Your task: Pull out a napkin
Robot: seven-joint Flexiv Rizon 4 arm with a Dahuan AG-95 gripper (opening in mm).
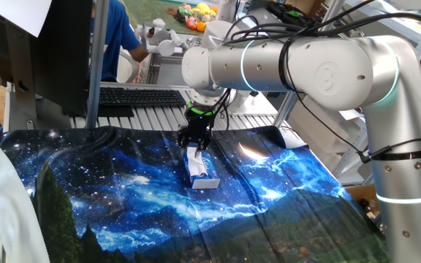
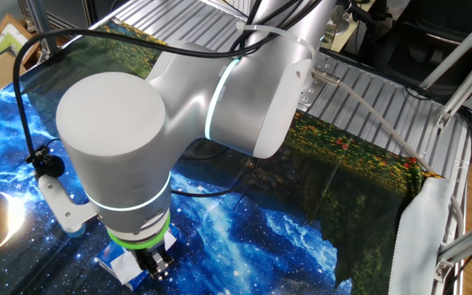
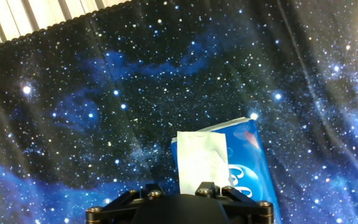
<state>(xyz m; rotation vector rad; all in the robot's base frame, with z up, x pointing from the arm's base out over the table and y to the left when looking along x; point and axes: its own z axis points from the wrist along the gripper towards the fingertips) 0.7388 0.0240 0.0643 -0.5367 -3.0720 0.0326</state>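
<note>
Jaws point straight down over the blue-and-white tissue pack point(image 1: 202, 174); gripper point(image 1: 194, 143) sits low at the pack's far end. Whether the jaws pinch anything cannot be told: the hand view hides the fingertips behind the black housing, and the fixed views are too coarse. Napkin point(image 3: 201, 163) stands up as a white, creased sheet from the pack's slot, running up toward the gripper in the hand view, its upper end lost behind the housing. So the sheet lies directly under and between the jaws, apparently. Pack's long axis runs away from the arm's base, toward the near cloth edge in one fixed view. Pack rests on the starry cloth point(image 1: 108, 197) covering the bench. Judgement: next move is a straight lift; pack may ride up with it.
</note>
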